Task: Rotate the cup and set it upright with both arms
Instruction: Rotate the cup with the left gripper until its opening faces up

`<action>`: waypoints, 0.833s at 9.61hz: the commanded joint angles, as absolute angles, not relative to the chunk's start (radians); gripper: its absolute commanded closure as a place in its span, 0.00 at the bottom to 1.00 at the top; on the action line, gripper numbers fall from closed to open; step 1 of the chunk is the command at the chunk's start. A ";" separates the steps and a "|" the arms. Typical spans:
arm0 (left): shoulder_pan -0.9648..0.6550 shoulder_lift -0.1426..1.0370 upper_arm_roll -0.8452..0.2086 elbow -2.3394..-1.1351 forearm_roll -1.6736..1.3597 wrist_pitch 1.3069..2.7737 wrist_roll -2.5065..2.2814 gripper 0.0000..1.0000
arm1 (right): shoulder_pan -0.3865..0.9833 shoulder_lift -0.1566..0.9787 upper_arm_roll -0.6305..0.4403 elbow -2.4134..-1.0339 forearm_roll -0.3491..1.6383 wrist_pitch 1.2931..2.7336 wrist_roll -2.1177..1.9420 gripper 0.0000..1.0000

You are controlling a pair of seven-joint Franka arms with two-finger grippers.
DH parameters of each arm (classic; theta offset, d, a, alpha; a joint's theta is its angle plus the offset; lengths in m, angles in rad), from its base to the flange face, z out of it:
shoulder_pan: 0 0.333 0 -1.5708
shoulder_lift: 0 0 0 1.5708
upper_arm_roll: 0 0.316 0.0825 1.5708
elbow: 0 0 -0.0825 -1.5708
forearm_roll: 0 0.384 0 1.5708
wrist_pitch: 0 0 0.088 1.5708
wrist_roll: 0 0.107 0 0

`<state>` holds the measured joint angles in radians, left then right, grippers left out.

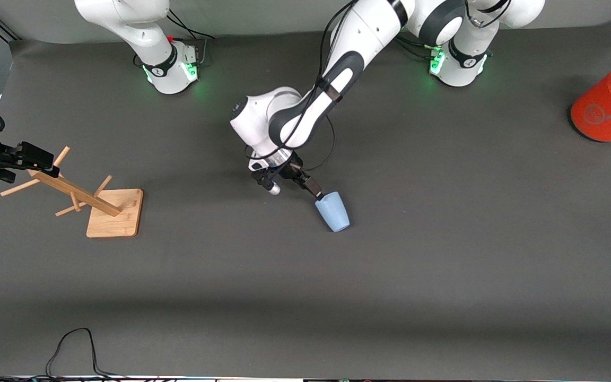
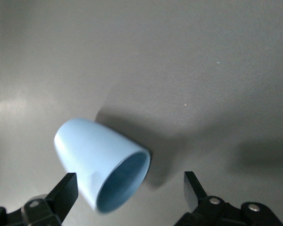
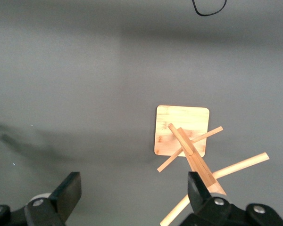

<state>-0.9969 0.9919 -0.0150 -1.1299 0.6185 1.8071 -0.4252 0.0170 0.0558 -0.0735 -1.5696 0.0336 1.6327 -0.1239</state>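
The pale-blue cup (image 1: 333, 212) lies on its side on the dark table, near the middle. Its mouth faces my left gripper (image 1: 295, 185). That gripper is low over the table, open, with its fingers either side of the cup's rim. In the left wrist view the cup (image 2: 99, 160) lies close against one finger (image 2: 66, 190); the other finger (image 2: 193, 188) stands well apart from it. My right gripper (image 1: 43, 162) is open and empty, up over the wooden rack at the right arm's end of the table. It also shows in the right wrist view (image 3: 132, 193).
A wooden peg rack (image 1: 98, 199) on a square base (image 3: 181, 129) stands at the right arm's end. A large orange cylinder with a grey lid (image 1: 610, 106) lies at the left arm's end. A black cable (image 1: 72, 350) loops at the table's near edge.
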 commanded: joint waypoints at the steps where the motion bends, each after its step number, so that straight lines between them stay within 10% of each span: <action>1: -1.005 0.976 -0.005 -1.154 0.655 1.813 -0.327 0.00 | 0.020 0.055 -0.075 -1.565 0.023 1.631 -0.101 0.00; 8: -0.979 0.953 -0.005 -1.169 0.637 1.681 -0.084 0.01 | 0.020 0.055 -0.077 -1.566 0.023 1.631 -0.101 0.00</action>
